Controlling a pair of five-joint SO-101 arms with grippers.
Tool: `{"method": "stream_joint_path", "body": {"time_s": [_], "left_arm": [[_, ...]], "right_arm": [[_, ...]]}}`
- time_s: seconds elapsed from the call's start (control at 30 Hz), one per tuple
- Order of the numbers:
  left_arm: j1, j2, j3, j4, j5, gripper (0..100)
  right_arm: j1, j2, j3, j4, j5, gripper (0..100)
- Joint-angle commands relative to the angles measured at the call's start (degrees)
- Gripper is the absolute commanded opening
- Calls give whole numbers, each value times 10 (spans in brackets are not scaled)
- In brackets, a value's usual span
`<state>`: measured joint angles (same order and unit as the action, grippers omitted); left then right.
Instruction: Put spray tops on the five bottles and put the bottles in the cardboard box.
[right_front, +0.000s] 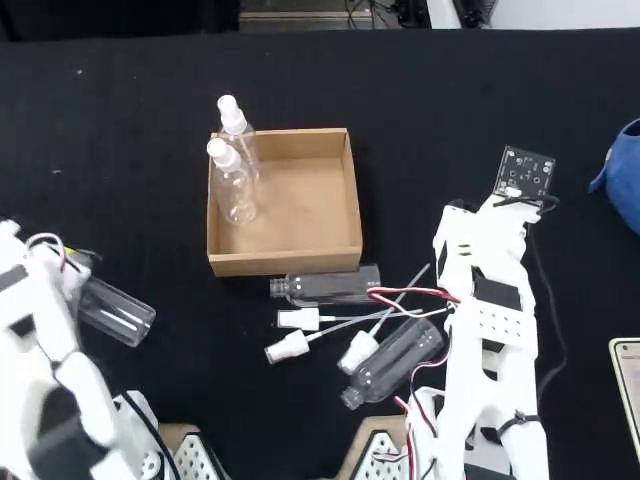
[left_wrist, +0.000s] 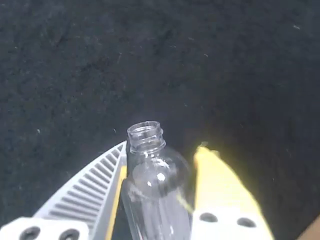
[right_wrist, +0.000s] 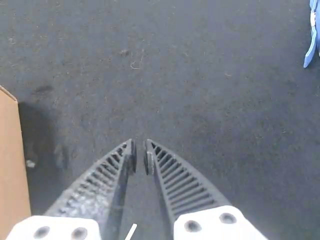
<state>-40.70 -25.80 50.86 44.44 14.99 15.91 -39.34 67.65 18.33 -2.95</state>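
A clear plastic bottle (left_wrist: 152, 190), light, thin-walled and probably slippery, looks best gripped around its body, leaving the open neck free. The left pincer (left_wrist: 162, 147) is opening around it over the black tabletop (right_front: 120, 120), well apart from the cardboard box (right_front: 285, 262). The right pincer (right_wrist: 139, 156) is almost together, holding nothing.

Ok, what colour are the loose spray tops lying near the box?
White plastic spray tops; the high view shows all three best.
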Motion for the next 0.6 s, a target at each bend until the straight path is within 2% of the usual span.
{"method": "stream_joint_path", "body": {"time_s": [0.0, 0.1, 0.17, 0.27, 0.33, 0.4, 0.47, 0.57], "left_arm": [[-16, 34, -65, -5, 1, 274], [-29, 31, -68, -5, 1, 381], [-32, 22, -68, 11, 1, 401], [-18, 3, -75, 127, 21, 380], [3, -5, -90, 217, 66, 367], [20, -7, -98, 259, 113, 359], [25, -6, -94, 255, 154, 356], [25, 9, -72, 203, 192, 357]], "right_arm": [[9, -12, -1, -15, -1, 11], [9, -12, -1, -15, -1, 11], [9, -12, -1, -15, -1, 11], [8, -12, -1, -15, 0, 11], [8, -12, -1, -15, 0, 11], [8, -12, -1, -15, 0, 11], [8, -12, -1, -15, 0, 11], [8, -12, -1, -12, 0, 11]]}}
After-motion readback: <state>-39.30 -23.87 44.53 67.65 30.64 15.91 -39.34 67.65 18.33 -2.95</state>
